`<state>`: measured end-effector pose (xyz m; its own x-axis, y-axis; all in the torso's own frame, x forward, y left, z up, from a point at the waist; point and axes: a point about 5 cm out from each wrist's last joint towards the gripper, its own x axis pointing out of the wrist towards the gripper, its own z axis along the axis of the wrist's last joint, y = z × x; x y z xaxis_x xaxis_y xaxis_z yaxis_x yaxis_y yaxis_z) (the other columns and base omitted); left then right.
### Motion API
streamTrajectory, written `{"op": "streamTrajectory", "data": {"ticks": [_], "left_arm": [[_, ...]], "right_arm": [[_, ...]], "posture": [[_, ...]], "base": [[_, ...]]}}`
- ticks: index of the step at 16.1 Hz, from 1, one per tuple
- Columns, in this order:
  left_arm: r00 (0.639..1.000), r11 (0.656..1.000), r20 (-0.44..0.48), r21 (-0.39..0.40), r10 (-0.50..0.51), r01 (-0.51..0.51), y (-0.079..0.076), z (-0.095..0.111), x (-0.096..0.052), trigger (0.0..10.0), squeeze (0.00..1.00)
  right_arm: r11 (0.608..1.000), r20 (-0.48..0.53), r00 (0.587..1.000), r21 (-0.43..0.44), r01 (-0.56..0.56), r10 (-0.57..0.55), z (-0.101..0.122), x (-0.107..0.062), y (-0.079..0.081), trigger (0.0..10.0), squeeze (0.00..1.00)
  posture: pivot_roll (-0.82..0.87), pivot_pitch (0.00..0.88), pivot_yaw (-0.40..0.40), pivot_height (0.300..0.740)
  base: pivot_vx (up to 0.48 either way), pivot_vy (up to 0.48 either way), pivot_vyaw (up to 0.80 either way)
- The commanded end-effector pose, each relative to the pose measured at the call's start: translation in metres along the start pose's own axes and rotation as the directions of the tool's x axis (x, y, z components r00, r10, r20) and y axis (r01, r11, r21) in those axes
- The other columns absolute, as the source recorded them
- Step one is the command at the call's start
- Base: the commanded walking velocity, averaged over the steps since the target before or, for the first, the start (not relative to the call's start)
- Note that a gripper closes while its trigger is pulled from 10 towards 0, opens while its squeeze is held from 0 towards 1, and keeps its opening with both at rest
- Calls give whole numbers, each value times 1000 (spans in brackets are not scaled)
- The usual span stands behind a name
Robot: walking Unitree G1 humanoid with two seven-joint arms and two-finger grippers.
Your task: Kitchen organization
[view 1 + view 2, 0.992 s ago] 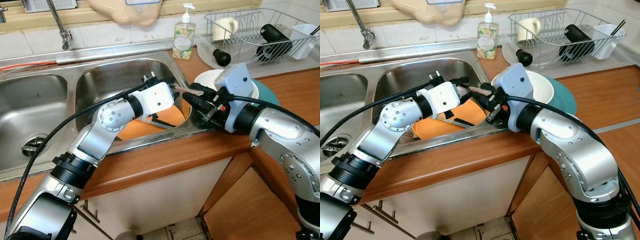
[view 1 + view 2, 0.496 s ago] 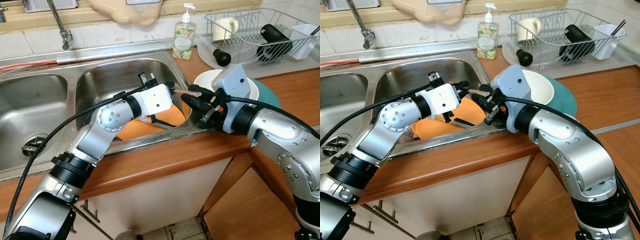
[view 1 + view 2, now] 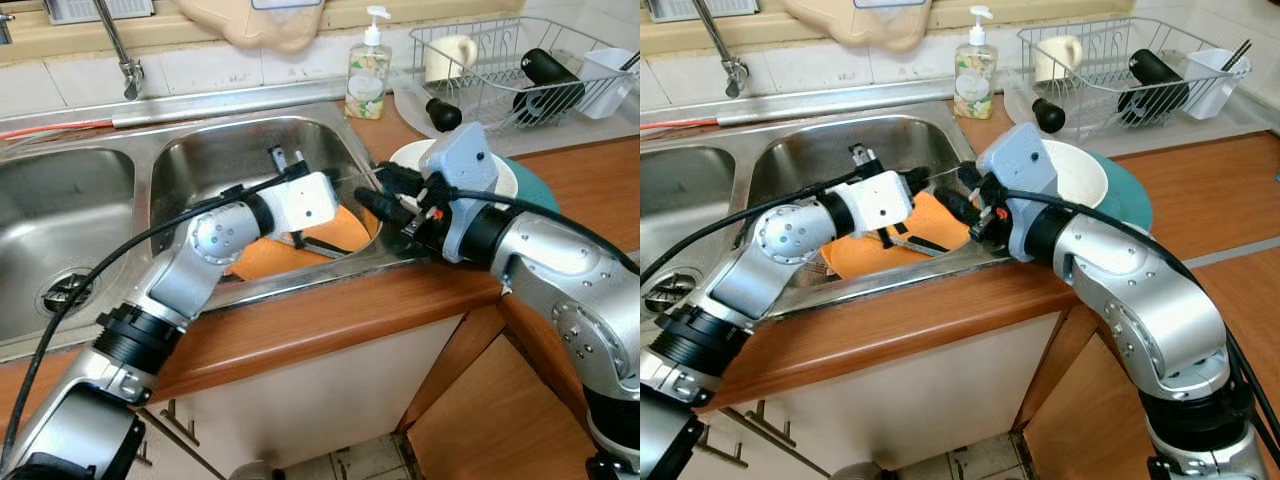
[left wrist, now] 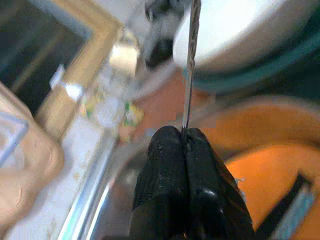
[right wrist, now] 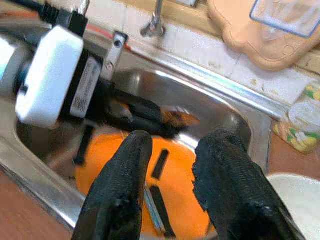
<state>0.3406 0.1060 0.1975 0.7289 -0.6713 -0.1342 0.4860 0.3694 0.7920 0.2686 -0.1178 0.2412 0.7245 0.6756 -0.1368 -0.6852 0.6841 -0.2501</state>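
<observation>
While pinched by the left tool (image 4: 186, 150), thin knife (image 4: 191, 65) looks silvery.

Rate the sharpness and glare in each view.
Eye views: sharp, soft glare on the sink. Left wrist view: left claw fairly crisp on a thin utensil, background badly blurred. Right wrist view: right claw blurred close up, sink beyond slightly soft.

Black cables are trailing along both silver arms, each wearing a white or pale blue-grey wrist housing and textured black fingers (image 5: 120, 190).
</observation>
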Motion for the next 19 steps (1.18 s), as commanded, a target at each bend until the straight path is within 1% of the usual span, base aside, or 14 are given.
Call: {"op": "streamTrajectory", "data": {"ticks": [1,4,5,6,7,8,9,10,11,12,13,17,18,19], "left_arm": [[996,1000,-85,-7,6,-7,6,-15,-5,0,0],[976,1000,-218,-26,-18,12,5,-38,-11,0,0],[933,996,-353,-70,-69,47,3,-63,-18,0,0],[908,991,-406,-118,-104,61,0,-73,-20,3176,0],[908,991,-406,-118,-104,61,0,-73,-20,3176,0],[877,985,-465,-163,-122,51,-4,-82,-19,10000,0],[845,978,-519,-205,-129,23,-7,-92,-17,10000,0],[834,975,-533,-222,-140,21,-10,-95,-17,10000,0],[808,958,-558,-286,-186,23,-19,-103,-15,10000,0],[805,954,-560,-298,-195,24,-20,-103,-15,10000,0],[800,949,-562,-313,-211,30,-23,-104,-14,10000,1000],[801,944,-557,-330,-221,31,-22,-104,-13,10000,1000],[815,943,-543,-333,-202,11,-19,-103,-13,10000,1000],[844,935,-508,-354,-173,-22,-13,-99,-13,10000,1000]], "right_arm": [[1000,-17,1000,-23,4,-4,-3,0,3,10000,0],[1000,-26,1000,-26,2,-2,-6,1,6,10000,0],[1000,-30,1000,-30,-8,7,-7,3,11,10000,0],[999,-34,999,-35,-15,14,-8,4,13,10000,0],[999,-34,999,-35,-15,14,-8,4,13,10000,0],[999,-36,999,-39,-23,22,-9,5,15,10000,0],[999,-38,999,-42,-30,29,-9,7,16,10000,0],[999,-38,999,-43,-32,30,-9,7,17,10000,0],[998,-44,999,-48,-32,30,-10,8,19,10000,0],[998,-45,999,-49,-31,29,-10,8,20,10000,0],[999,-48,999,-47,-25,23,-11,8,20,10000,0],[998,-12,998,-33,62,-62,-7,5,12,10000,0],[989,21,990,-30,142,-141,-2,4,4,10000,0],[969,57,968,-6,247,-246,4,0,-10,10000,0]], "posture": [[-82,0,26,740],[-86,0,29,740],[-86,0,28,740],[-84,0,24,740],[-84,0,24,740],[-83,0,21,740],[-86,0,19,740],[-86,0,19,740],[-86,0,19,740],[-86,0,19,740],[-107,0,31,740],[-105,0,32,740],[-105,0,33,740],[-106,0,34,740]], "base": [[0,0,0],[0,0,0],[0,0,0],[0,0,0],[0,0,0],[0,0,0],[0,0,0],[0,0,0],[0,0,0],[0,0,0],[0,0,0],[0,0,0],[0,0,0],[0,0,0]]}}
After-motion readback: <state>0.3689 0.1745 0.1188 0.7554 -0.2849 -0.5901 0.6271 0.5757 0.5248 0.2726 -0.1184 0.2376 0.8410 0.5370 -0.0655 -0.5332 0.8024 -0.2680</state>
